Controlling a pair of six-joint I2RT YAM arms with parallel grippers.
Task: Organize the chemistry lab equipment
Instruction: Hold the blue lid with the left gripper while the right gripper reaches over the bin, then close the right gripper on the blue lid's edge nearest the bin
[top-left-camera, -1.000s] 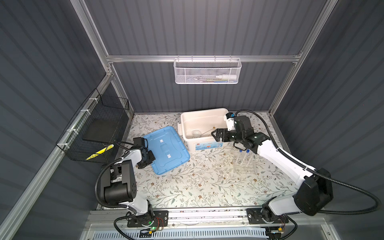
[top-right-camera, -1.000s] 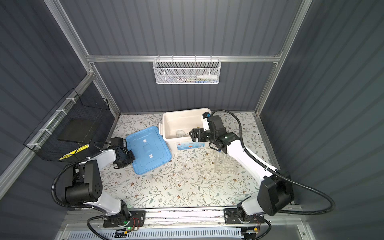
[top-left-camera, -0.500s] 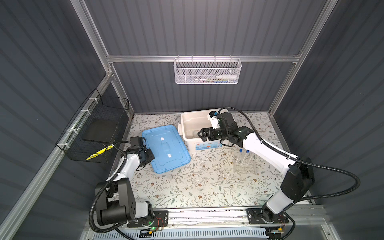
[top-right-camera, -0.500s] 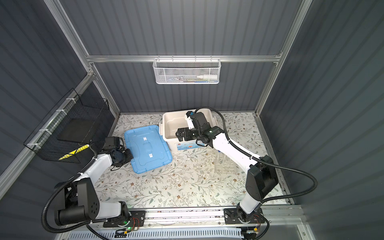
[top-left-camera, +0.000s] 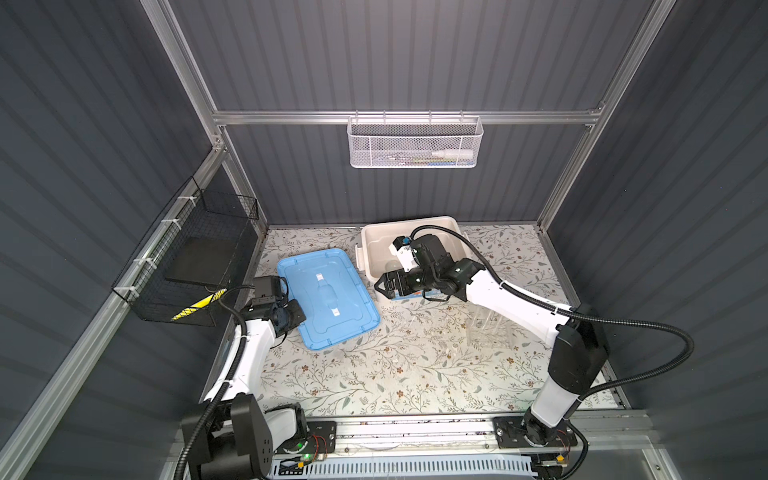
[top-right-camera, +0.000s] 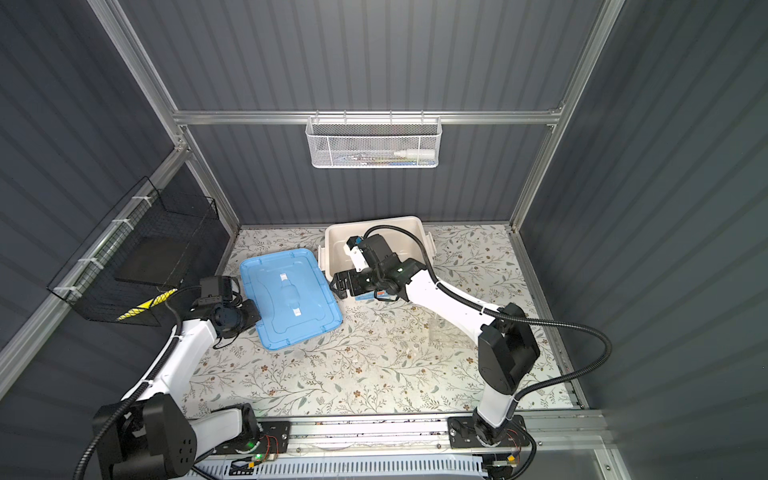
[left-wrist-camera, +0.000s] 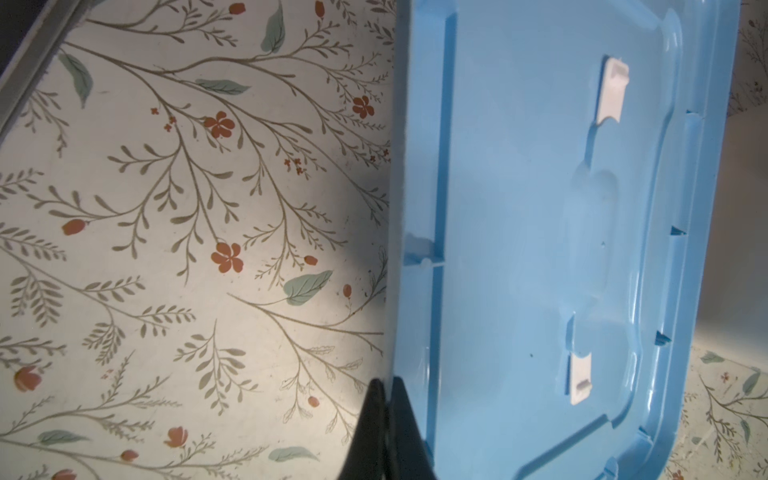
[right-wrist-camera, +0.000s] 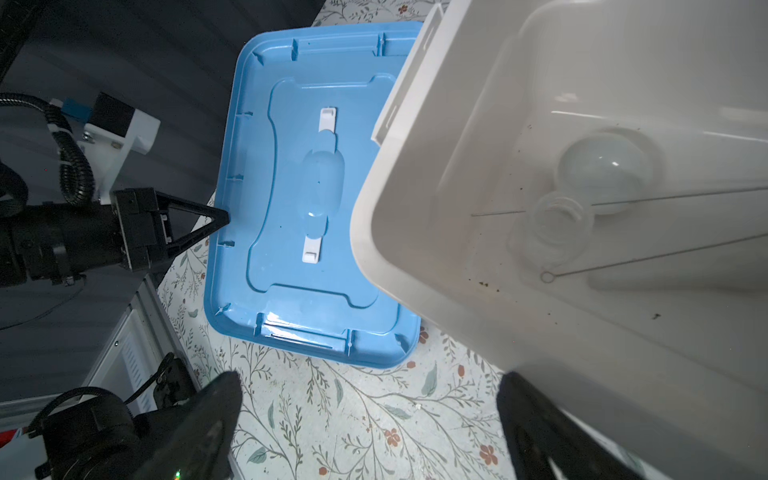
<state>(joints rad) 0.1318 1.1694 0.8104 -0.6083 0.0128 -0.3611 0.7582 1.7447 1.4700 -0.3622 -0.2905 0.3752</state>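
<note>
Inside the white tub (right-wrist-camera: 415, 257) lie a small white bowl (right-wrist-camera: 602, 166), a small clear beaker (right-wrist-camera: 557, 220) and thin long rods (right-wrist-camera: 665, 253). The clear plastic tube rack (top-left-camera: 488, 332) stands on the mat, partly under my right arm; the test tubes and pestle are hidden. My right gripper (right-wrist-camera: 370, 380) is open over the mat at the tub's front left corner (top-left-camera: 384, 286), holding nothing. My left gripper (left-wrist-camera: 384, 382) is shut on the near rim of the blue lid (left-wrist-camera: 540, 249), as the right wrist view also shows (right-wrist-camera: 226, 216).
The blue lid (top-left-camera: 328, 297) is held tilted by my left gripper, underside up, left of the tub (top-left-camera: 370, 232). A black wire basket (top-left-camera: 195, 266) hangs on the left wall. A white mesh basket (top-left-camera: 415, 143) with a white bottle hangs on the back wall.
My right arm swung left along the tub's front, from its right side to its front left corner. My left arm rose, gripper staying at the lid's edge; the lid shifted slightly.
</note>
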